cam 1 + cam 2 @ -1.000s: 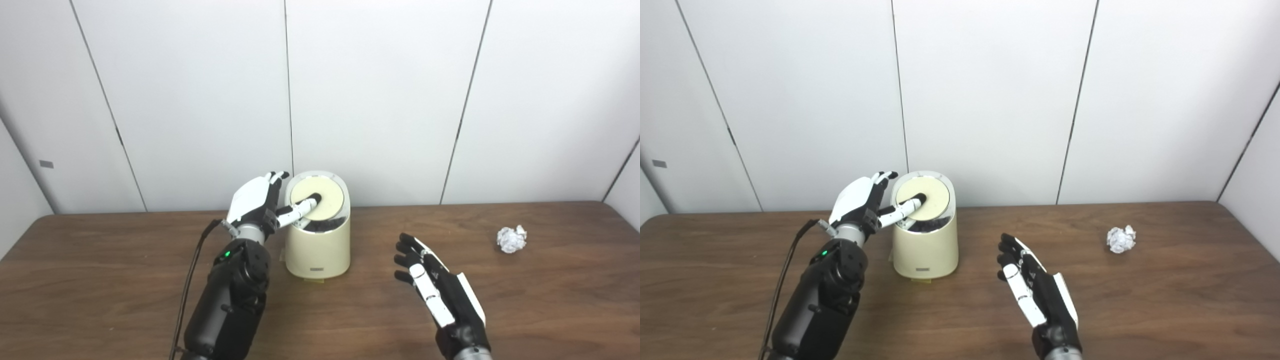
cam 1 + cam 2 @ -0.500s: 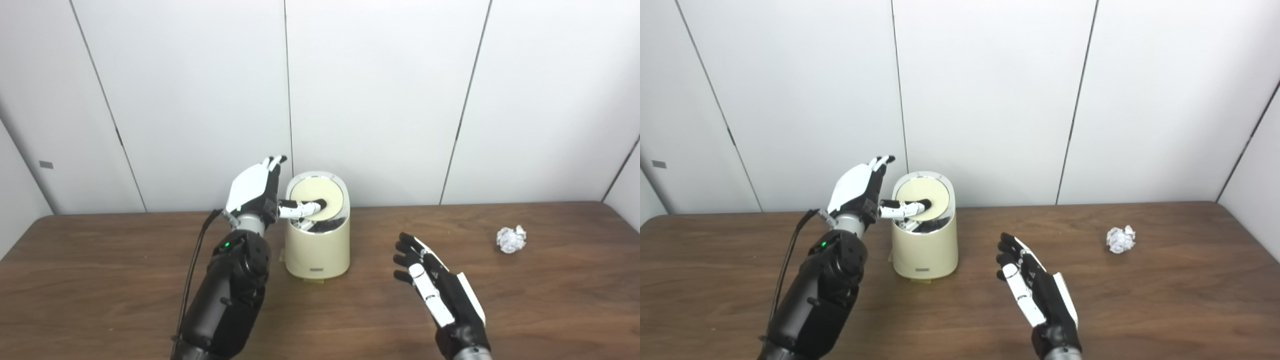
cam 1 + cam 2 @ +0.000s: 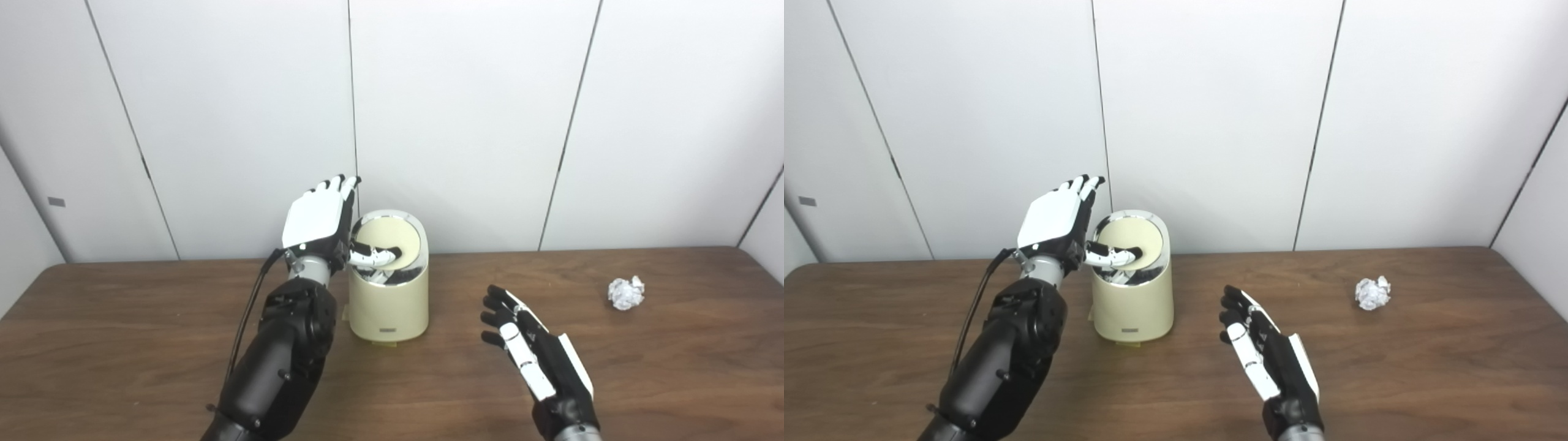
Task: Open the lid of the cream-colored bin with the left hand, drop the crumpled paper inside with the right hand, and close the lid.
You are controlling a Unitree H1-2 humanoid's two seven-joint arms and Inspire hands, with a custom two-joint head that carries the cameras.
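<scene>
With fingers spread, the left hand (image 3: 315, 223) presses on the lid (image 3: 387, 242) of the cream-colored bin (image 3: 388, 300) with its thumb. The right hand (image 3: 531, 358) waits open, crumpled paper (image 3: 626, 292) well to its right.
</scene>
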